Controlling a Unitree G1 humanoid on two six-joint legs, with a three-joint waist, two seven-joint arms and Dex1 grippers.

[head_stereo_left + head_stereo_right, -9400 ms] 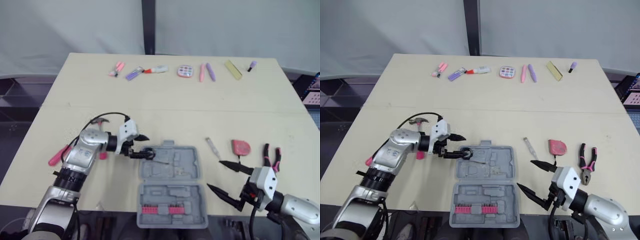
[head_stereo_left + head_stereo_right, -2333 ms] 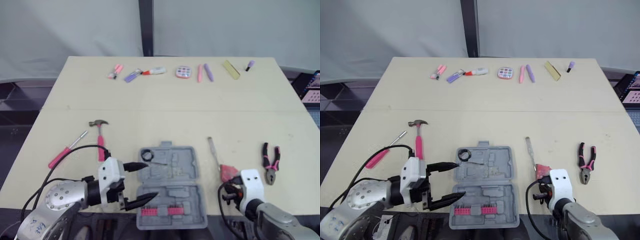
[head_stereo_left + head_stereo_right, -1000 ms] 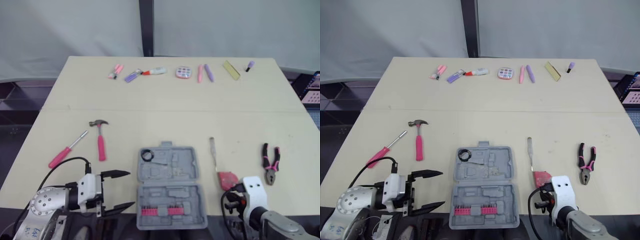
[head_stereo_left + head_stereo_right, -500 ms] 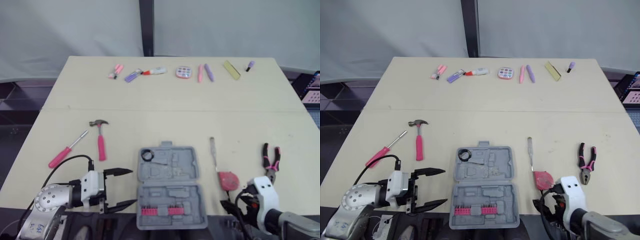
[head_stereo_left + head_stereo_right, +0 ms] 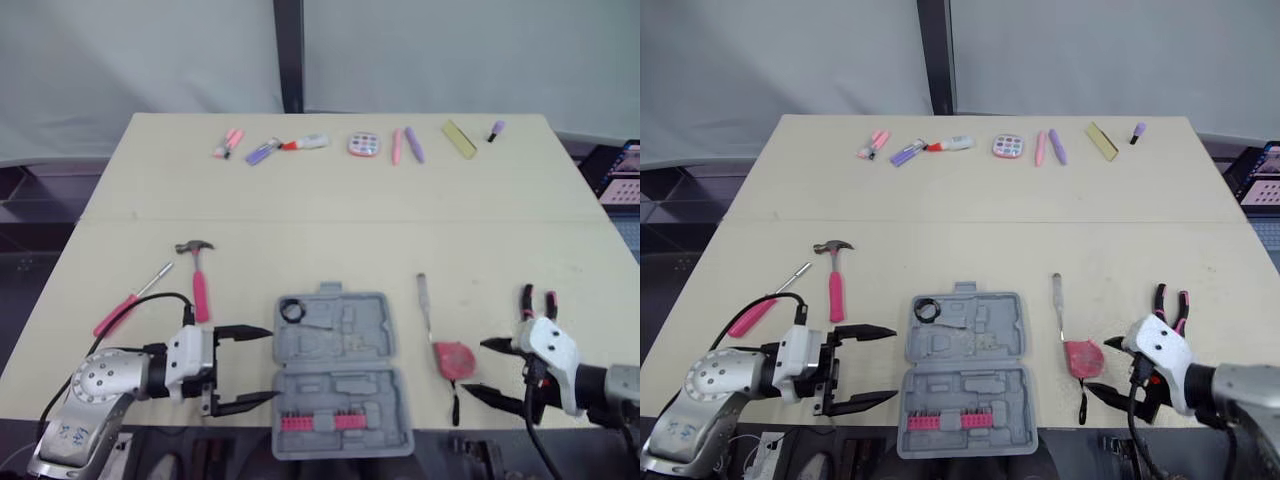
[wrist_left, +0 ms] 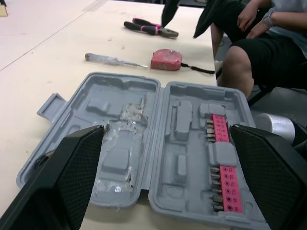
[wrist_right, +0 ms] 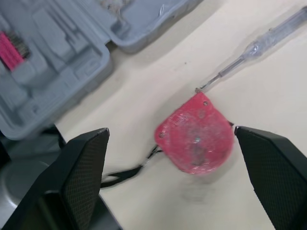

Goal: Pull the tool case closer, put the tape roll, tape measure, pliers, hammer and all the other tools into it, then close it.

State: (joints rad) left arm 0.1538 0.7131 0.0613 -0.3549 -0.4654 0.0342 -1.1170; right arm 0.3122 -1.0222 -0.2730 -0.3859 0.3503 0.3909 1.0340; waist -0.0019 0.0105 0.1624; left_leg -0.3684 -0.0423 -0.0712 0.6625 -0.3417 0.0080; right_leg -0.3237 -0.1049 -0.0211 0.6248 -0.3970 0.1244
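Left tool (image 5: 896, 362): fingers apart, empty, just left of the open tool case (image 5: 340, 360) at the near edge of the counter (image 5: 330, 190); right tool (image 5: 473, 366): fingers apart, empty, just beside the red tape measure (image 5: 452, 358), which lies right of the case.

Grey plastic tool case (image 5: 336, 372) lies open flat, black tape roll (image 5: 292, 310) in its far-left corner. Red tape measure (image 5: 452, 359), clear screwdriver (image 5: 426, 300), pink-handled pliers (image 6: 149, 28) lie to its right; pink-handled hammer (image 5: 198, 283), pink screwdriver (image 5: 125, 309) to its left
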